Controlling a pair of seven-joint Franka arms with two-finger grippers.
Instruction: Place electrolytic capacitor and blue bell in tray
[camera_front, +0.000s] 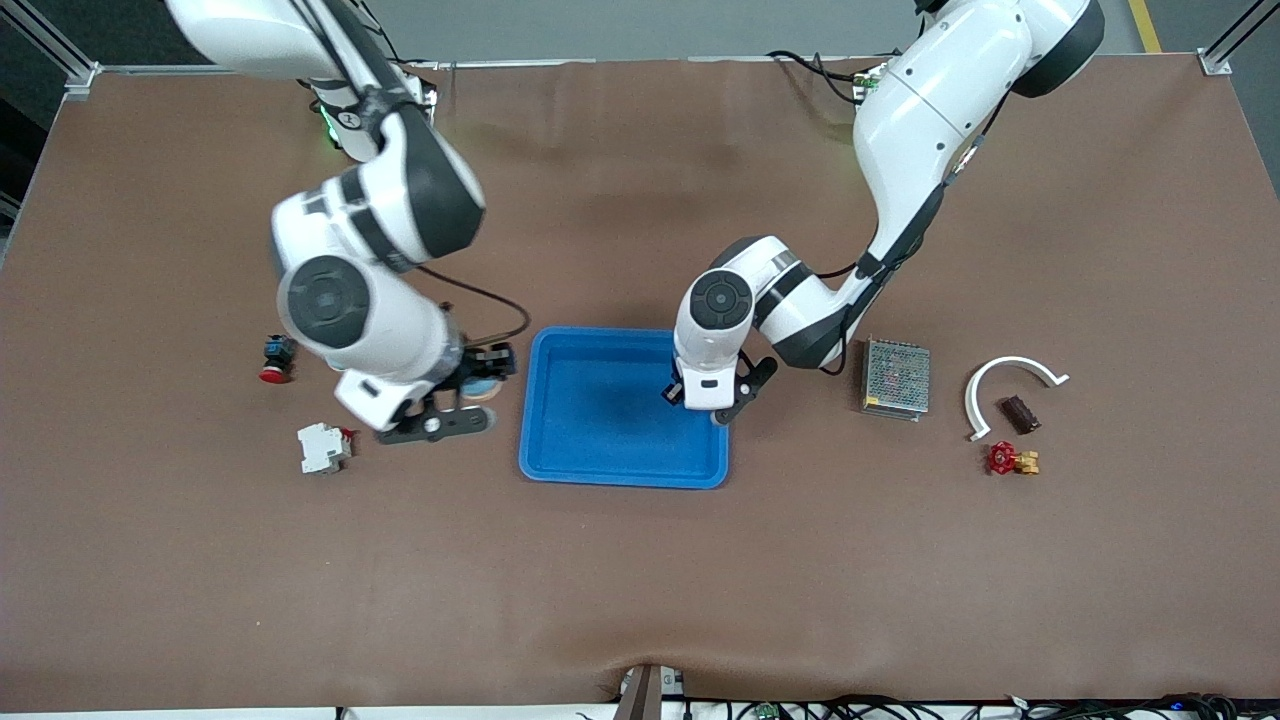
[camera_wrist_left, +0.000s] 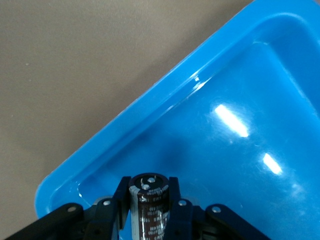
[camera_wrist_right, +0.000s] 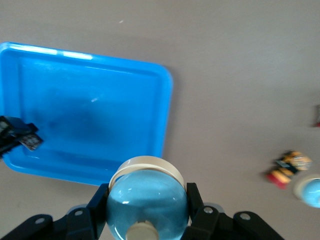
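Two arms work over a brown table (camera_front: 640, 580). The tray (camera_front: 600, 430), shallow and bright blue with a raised rim, lies near the table's middle.

Left gripper (camera_front: 712, 400): it hangs over the tray, at the tray's edge toward the left arm's end of the table. In the left wrist view its fingers (camera_wrist_left: 119, 202) are clamped on the electrolytic capacitor (camera_wrist_left: 149, 207), a dark cylinder with a metal top, held upright above the tray floor close to a rounded corner.

Right gripper (camera_front: 470, 385): it is over bare table just beside the tray's edge toward the right arm's end. In the right wrist view its fingers (camera_wrist_right: 196, 205) are closed on the blue bell (camera_wrist_right: 146, 202), a translucent pale-blue dome with a cream rim and a cream button. The bell is off the tray, above the tabletop.

Other items, toward the right arm's end: a red-capped push button (camera_front: 276, 359) and, nearer the front camera, a white breaker-like block (camera_front: 322, 447).

Toward the left arm's end: a small metal mesh box (camera_front: 895, 378) beside the tray, then a white curved plastic piece (camera_front: 1000, 385), a small dark brown part (camera_front: 1020, 413) within its arc, and a red-handled brass valve (camera_front: 1011, 459) nearer the camera.
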